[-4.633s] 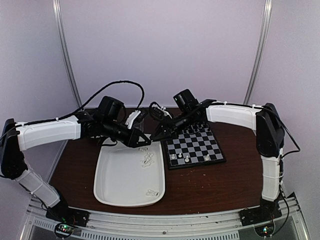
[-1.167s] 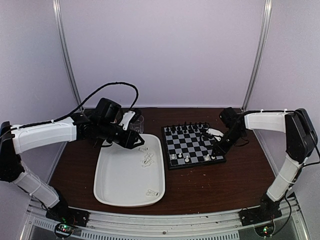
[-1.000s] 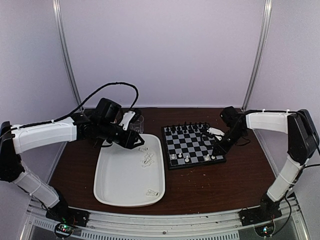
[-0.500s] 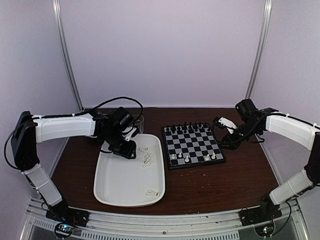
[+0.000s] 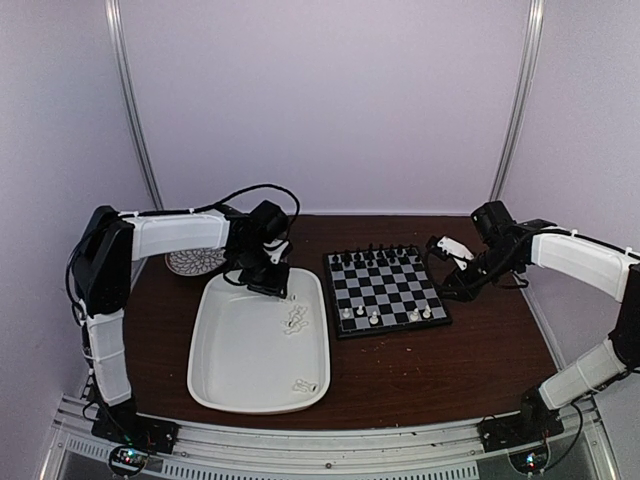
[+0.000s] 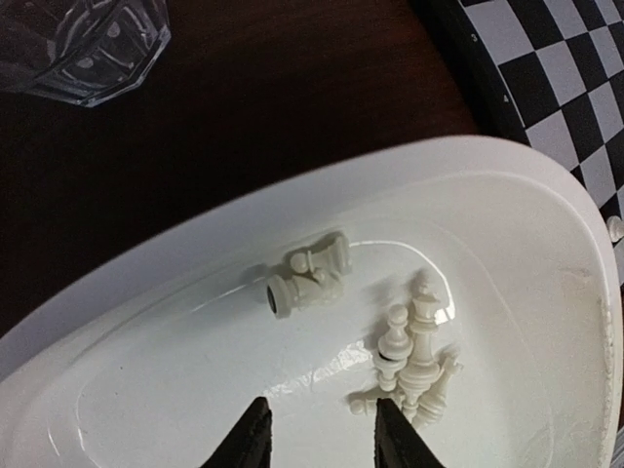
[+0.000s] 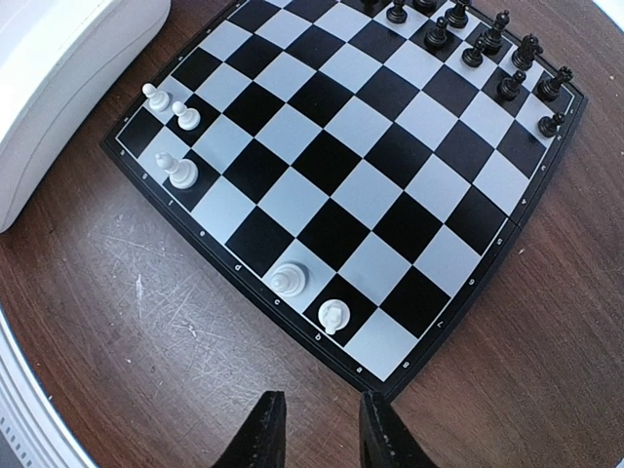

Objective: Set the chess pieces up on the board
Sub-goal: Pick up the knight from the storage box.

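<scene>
The board (image 5: 388, 290) lies right of centre, black chessmen (image 7: 468, 39) lined along its far edge. Several white chess pieces (image 7: 288, 280) stand near its front edge. More white chess pieces (image 6: 414, 361) lie tipped over in a cluster inside the white tray (image 6: 546, 253), with two more (image 6: 312, 278) just beyond. My left gripper (image 6: 322, 434) hangs open over the tray's far end, beside that cluster, nothing between its fingers. My right gripper (image 7: 319, 429) is open and empty above the bare table just off the board's corner. In the top view the left gripper (image 5: 272, 285) and right gripper (image 5: 450, 285) flank the board.
The white tray (image 5: 258, 350) sits left of the board, with a few more white pieces (image 5: 305, 385) near its front. A clear glass bowl (image 6: 78, 49) stands on the dark table behind the tray. Metal posts rise at the back corners.
The left arm has lowered its gripper over the tray's far end. The right gripper has pulled back off the board's right side, leaving a white piece standing there.
</scene>
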Tool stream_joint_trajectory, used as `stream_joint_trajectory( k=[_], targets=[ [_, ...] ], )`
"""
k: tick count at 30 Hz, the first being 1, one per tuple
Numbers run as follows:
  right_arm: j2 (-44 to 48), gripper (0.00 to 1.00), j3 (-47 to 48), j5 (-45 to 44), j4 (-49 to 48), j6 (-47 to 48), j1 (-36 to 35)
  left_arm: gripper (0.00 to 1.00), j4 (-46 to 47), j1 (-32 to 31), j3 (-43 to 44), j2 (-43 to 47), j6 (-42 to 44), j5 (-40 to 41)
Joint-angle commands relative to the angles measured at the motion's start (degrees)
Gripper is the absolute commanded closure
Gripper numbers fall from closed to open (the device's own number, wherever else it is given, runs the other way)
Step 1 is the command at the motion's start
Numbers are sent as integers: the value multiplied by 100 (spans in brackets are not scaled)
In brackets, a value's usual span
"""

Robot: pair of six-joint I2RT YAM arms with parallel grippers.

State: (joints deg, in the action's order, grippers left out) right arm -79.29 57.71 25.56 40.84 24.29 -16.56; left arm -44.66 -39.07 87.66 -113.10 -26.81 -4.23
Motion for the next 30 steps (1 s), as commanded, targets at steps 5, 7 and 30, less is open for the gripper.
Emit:
stream_joint_trajectory(
  k=[5,7,30],
  targets=[
    [1,71,-14,84,-86,131,46,60,13,81,621,-398,1464,-126],
    [1,71,-22,84,-96,144,47,59,19,132,672,-453,1781,-186],
    [-78,72,27,297,-24,176,43,63,335,600,631,-1048,3445,-1434]
  ],
)
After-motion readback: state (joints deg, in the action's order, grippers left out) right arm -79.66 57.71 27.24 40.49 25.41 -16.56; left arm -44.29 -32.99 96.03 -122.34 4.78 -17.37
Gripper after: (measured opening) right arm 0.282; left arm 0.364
